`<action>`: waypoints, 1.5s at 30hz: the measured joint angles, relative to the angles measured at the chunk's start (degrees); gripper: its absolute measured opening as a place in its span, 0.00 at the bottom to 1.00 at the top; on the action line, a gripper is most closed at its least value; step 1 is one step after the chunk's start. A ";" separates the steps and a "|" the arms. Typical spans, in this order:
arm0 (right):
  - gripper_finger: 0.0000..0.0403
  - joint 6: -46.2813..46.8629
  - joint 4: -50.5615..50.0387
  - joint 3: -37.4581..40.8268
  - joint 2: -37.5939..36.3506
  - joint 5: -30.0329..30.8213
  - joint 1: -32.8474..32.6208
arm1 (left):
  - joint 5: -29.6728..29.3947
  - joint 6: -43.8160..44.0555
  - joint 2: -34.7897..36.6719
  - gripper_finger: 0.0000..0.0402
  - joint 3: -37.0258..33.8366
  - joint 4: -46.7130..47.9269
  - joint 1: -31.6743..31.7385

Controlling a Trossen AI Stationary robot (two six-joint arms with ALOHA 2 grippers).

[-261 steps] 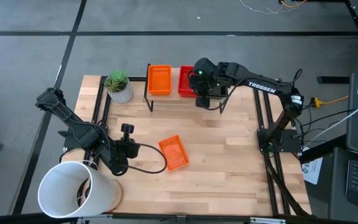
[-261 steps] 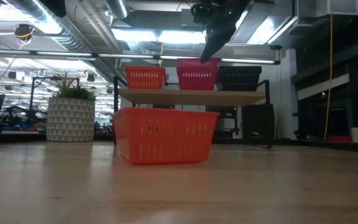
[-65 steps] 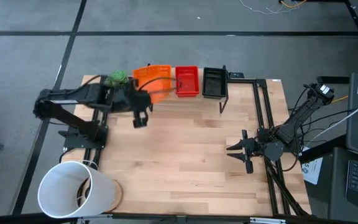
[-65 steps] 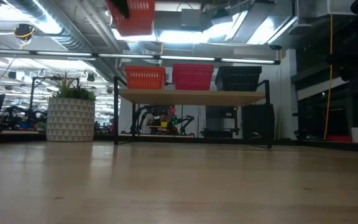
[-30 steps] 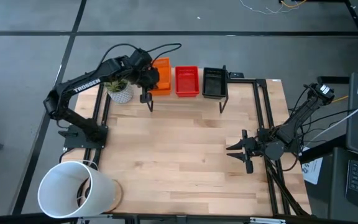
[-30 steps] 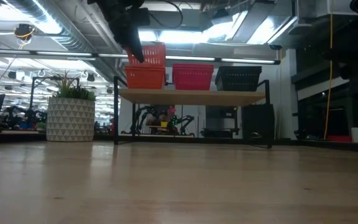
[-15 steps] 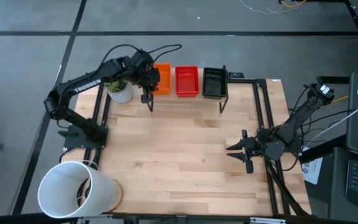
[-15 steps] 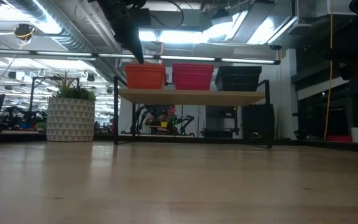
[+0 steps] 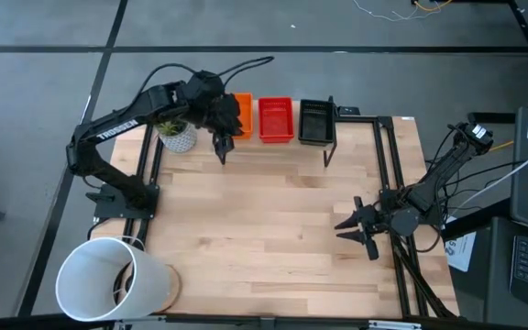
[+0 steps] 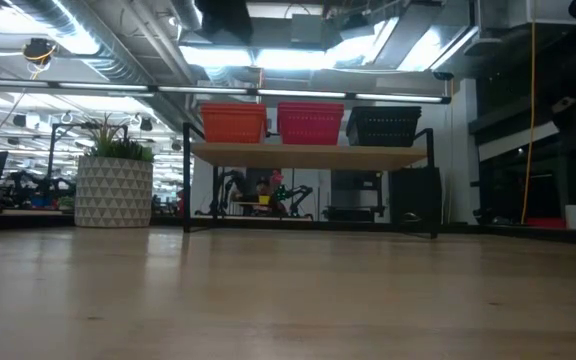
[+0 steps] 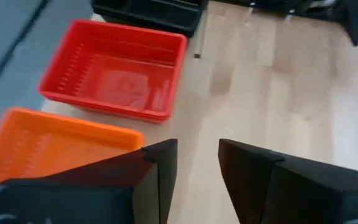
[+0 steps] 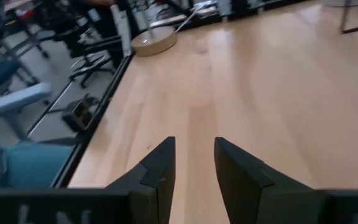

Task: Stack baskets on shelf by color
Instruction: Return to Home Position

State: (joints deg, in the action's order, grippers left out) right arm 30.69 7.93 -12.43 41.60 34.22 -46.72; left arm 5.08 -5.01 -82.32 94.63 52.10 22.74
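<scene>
Left wrist view has the left gripper [image 11: 197, 149] with its fingers a little apart and nothing between them, hanging close over the front rim of the orange baskets [image 11: 48, 146]. The red baskets [image 11: 114, 74] are just beside those and the black baskets [image 11: 157, 11] are beyond. All three stacks sit in a row on the shelf [image 10: 308, 153], sorted by colour, so I judge the stacking itself done. The trouble I would watch for is in the pull-back. The wrist crosses over the orange stack, and if the arm drops or swings sideways, a finger could catch that light mesh rim. That could skew the stack or drag it off the plank. The forearm also passes right over the plant [image 9: 176, 128], which a low sweep could tip. The right gripper [image 9: 356, 223] waits well apart near the right edge of the table [image 9: 273, 229], fingers spread and empty, so I see no clash between the arms.
</scene>
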 joint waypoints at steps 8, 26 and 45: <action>0.27 -1.04 0.00 0.00 0.02 -4.41 0.00 | 0.06 5.21 -0.04 0.27 0.13 7.41 -4.68; 0.27 -1.17 20.89 10.18 -5.06 -4.33 12.28 | 1.57 5.73 0.10 0.27 0.07 9.35 -14.40; 0.27 -1.17 11.93 12.02 -10.79 -4.37 18.15 | 1.66 17.11 38.91 0.27 -51.46 -30.64 -21.81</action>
State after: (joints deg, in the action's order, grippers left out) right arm 29.52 19.85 -0.40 30.81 29.85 -28.57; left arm 6.74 12.10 -43.42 43.17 21.46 0.93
